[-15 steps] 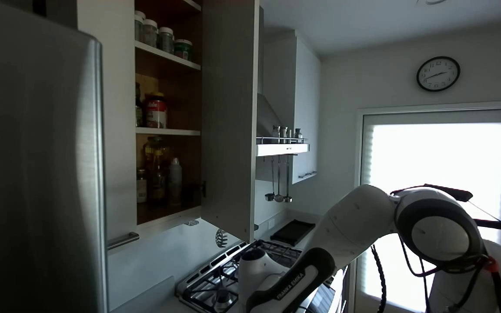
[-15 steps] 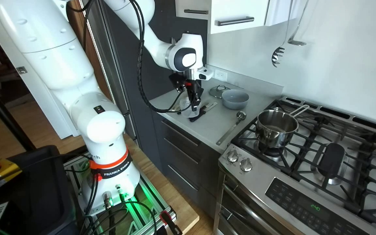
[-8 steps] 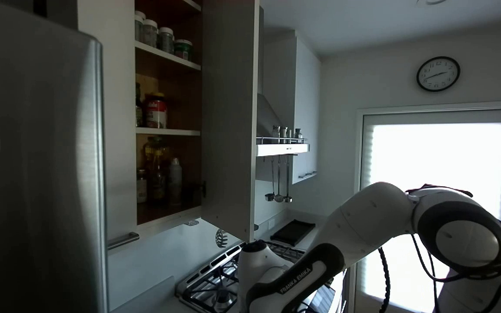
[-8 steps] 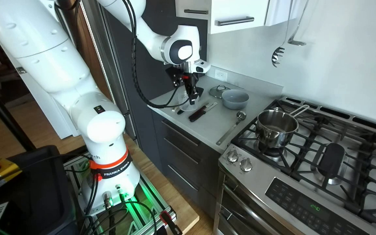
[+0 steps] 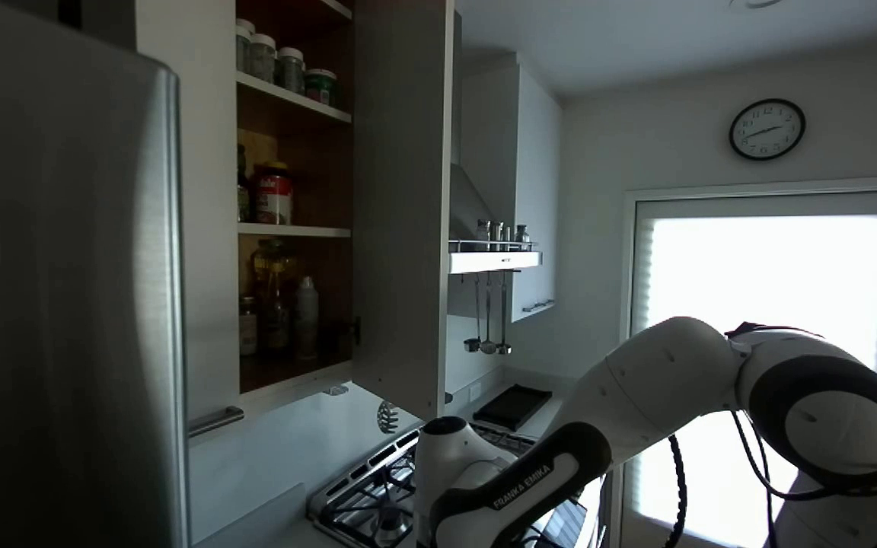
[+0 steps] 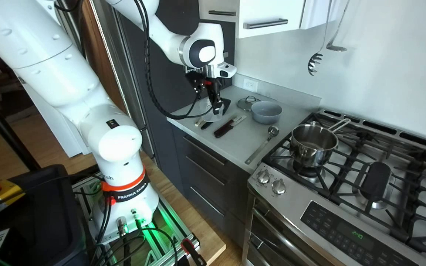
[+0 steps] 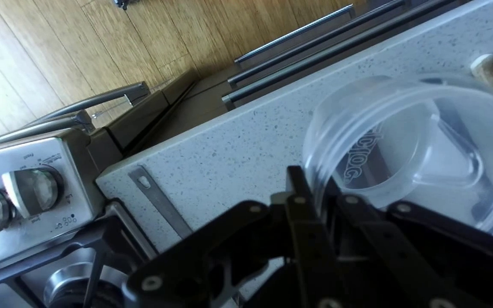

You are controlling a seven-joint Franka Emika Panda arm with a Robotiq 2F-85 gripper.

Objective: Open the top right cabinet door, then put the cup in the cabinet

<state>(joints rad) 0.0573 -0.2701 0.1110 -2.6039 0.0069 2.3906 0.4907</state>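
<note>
In the wrist view, the clear plastic cup (image 7: 400,145) fills much of the right side. My gripper (image 7: 315,182) pinches its near wall, one finger outside the rim and one inside. An exterior view shows the same cup (image 6: 213,117) hanging tilted from the gripper (image 6: 217,110) above the counter, partly behind the fingers. The top right cabinet door (image 5: 400,198) stands swung wide. Inside the cabinet (image 5: 294,230), brown shelves with pale front edges hold jars and bottles. The gripper lies below the frame in that view, where only the arm shows.
On the counter (image 6: 235,142) lie dark-handled knives (image 6: 223,130), a ladle (image 6: 263,144), a glass lid (image 6: 248,103) and a grey bowl (image 6: 266,112). A steel pot (image 6: 313,146) stands on the stove. The fridge (image 5: 65,304) flanks the cabinet.
My arm has risen in an exterior view, carrying the cup up and away from the knives. The grip and the cabinet door look unchanged.
</note>
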